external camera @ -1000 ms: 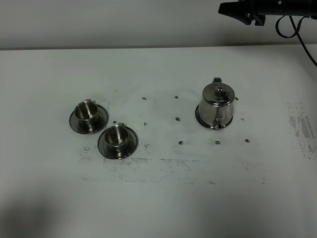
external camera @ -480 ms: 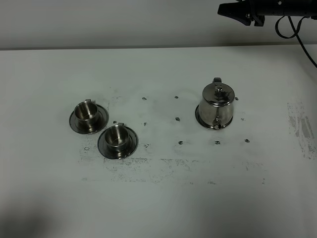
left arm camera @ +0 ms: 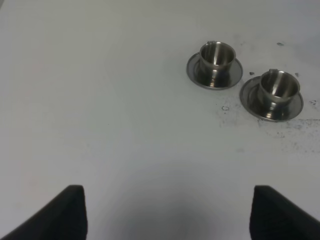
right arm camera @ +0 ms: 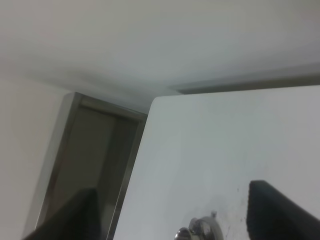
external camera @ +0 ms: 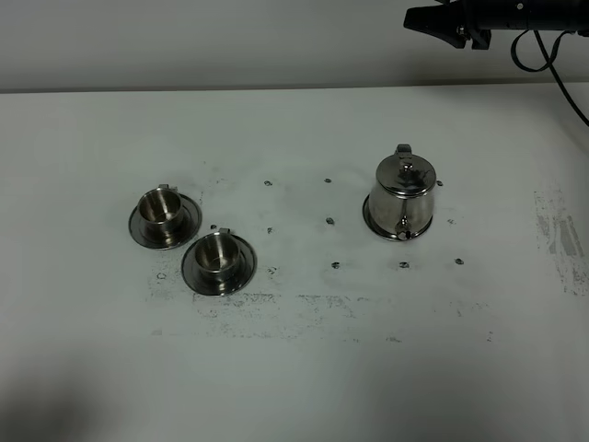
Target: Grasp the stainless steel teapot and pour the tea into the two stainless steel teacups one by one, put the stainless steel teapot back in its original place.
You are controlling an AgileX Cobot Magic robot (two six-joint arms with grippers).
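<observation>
A white, scuffed bench [external camera: 294, 368] fills the view. Above its far right corner hangs the black right arm [external camera: 515, 11]. It has barely shifted in the last second and is well apart from everything. The steel teapot [external camera: 401, 196] stands upright on the bench's right half, lid on, unmoved. To its left a farther cup [external camera: 161, 208] and a nearer cup [external camera: 217, 252] sit on saucers, just beside each other, showing no tea. The right jaws and left jaws are both spread wide, holding nothing. Pouring has likely not begun; reaching the teapot comes first.
</observation>
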